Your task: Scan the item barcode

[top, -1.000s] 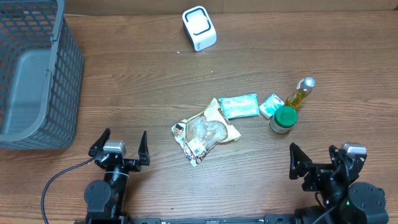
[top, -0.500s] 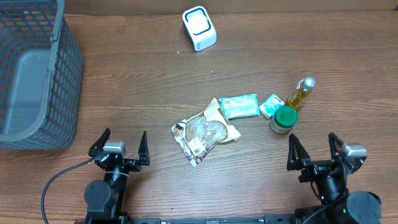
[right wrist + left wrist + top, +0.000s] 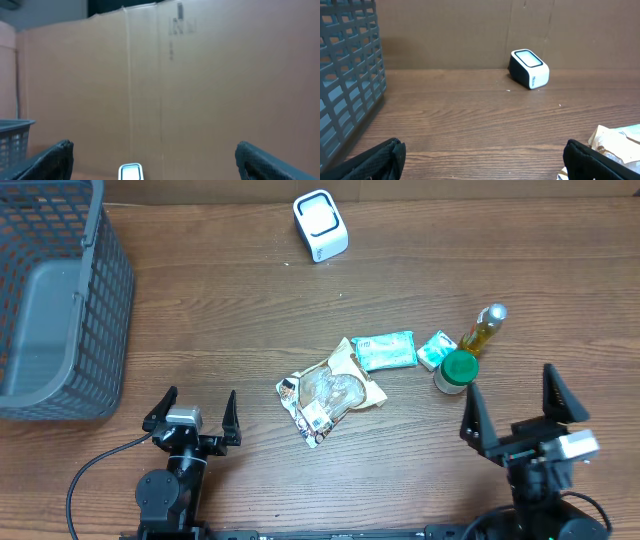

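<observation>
Wooden table (image 3: 220, 300): five items (image 3: 335, 390), one scanner (image 3: 320, 225), one basket (image 3: 100, 330); left gripper (image 3: 198, 402) and right gripper (image 3: 509, 382) spread wide.

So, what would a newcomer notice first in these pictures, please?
The grey mesh basket fills the far left corner, and a small white scanner sits alone at the far edge. Mid-table lies a crinkled snack packet, with a green-lidded jar and yellow bottle to its right.

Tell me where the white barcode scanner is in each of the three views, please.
Overhead: the white scanner sits at top centre.
Left wrist: scanner right of centre, by the cardboard wall.
Right wrist: only the scanner's top shows, bottom edge, left of centre.
Shared landmark: grey basket, at the left in all three.
</observation>
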Available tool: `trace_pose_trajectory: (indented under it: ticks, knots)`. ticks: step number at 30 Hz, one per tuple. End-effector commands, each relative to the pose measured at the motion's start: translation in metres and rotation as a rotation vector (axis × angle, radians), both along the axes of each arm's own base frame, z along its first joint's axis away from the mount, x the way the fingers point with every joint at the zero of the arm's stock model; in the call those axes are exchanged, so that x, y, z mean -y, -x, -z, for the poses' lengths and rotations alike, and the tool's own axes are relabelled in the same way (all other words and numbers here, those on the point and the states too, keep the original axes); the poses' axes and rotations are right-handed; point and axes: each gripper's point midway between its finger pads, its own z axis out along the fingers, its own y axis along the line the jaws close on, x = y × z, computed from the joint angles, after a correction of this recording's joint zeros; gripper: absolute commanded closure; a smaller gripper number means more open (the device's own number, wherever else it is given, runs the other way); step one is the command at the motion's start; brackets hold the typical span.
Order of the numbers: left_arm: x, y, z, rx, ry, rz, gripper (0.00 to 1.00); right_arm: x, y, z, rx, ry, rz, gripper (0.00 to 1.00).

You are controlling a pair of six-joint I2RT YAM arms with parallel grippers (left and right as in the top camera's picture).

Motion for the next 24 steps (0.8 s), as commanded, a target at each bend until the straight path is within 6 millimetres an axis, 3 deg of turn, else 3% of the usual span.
trace_pose_trajectory:
  ticks: [1,7,13,20,24]
  knots:
    - [0.0,0.0,0.0,0.008,-0.026,0.002,0.0,-0.015,-0.005,0.022,0.038,0.131,-0.028,0.0]
    - [0.0,0.0,0.0,0.008,-0.026,0.002,0.0,-0.025,-0.014,0.057,0.048,0.236,-0.049,0.0]
    - [0.0,0.0,0.0,0.008,-0.026,0.002,0.0,-0.02,-0.033,0.109,-0.151,0.246,-0.042,0.0]
    - [0.0,0.0,0.0,0.008,-0.026,0.002,0.01,-0.021,-0.039,0.162,-0.376,0.26,-0.065,0.0]
    - [0.0,0.0,0.0,0.008,-0.026,0.002,0.01,-0.022,-0.039,0.163,-0.382,0.247,-0.076,0.0]
